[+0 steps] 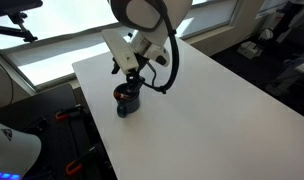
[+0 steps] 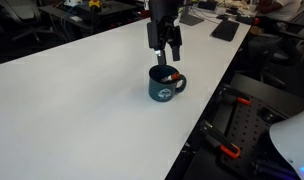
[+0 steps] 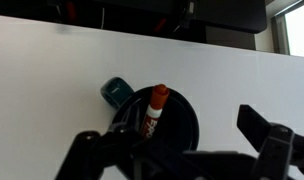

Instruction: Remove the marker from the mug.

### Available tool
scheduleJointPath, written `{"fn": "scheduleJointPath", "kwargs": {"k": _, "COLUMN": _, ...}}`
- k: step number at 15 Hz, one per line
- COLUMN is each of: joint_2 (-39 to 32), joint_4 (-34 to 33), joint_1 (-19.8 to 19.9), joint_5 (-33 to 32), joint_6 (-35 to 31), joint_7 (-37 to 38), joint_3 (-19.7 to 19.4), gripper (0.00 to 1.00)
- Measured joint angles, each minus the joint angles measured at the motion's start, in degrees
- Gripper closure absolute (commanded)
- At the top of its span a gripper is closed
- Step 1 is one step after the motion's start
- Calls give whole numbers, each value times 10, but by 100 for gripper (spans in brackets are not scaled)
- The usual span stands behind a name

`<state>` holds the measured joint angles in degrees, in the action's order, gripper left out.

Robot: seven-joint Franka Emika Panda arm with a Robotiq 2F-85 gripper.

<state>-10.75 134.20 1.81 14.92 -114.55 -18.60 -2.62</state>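
The dark navy mug (image 2: 167, 87) stands on the white table (image 2: 82, 90), also seen in an exterior view (image 1: 127, 101). In the wrist view the mug (image 3: 182, 125) is seen from above with its handle (image 3: 116, 91) to the upper left. The marker (image 3: 155, 110), white with an orange-red cap, leans inside the mug; its tip shows in an exterior view (image 2: 164, 71). My gripper (image 2: 165, 58) hangs just above the mug's rim, open and empty; its dark fingers (image 3: 172, 150) straddle the mug in the wrist view.
The table's near edge (image 2: 207, 110) lies close to the mug. Beyond it sit a dark stand with red clamps (image 2: 227, 150) and, in an exterior view, office clutter (image 1: 267, 45). A keyboard-like object (image 2: 225, 30) lies at the far end.
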Motion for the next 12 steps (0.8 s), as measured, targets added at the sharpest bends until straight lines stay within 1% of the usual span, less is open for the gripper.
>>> {"fn": "scheduleJointPath", "kwargs": {"k": 6, "joint_2": -2, "joint_4": 0, "joint_1": 7, "joint_5": 0, "joint_6": 0, "joint_7": -1, "joint_3": 0, "gripper": 0}}
{"fn": "scheduleJointPath", "kwargs": {"k": 12, "joint_2": -20, "joint_4": 0, "joint_1": 16, "joint_5": 0, "joint_6": 0, "joint_7": 0, "joint_3": 0, "gripper": 0}}
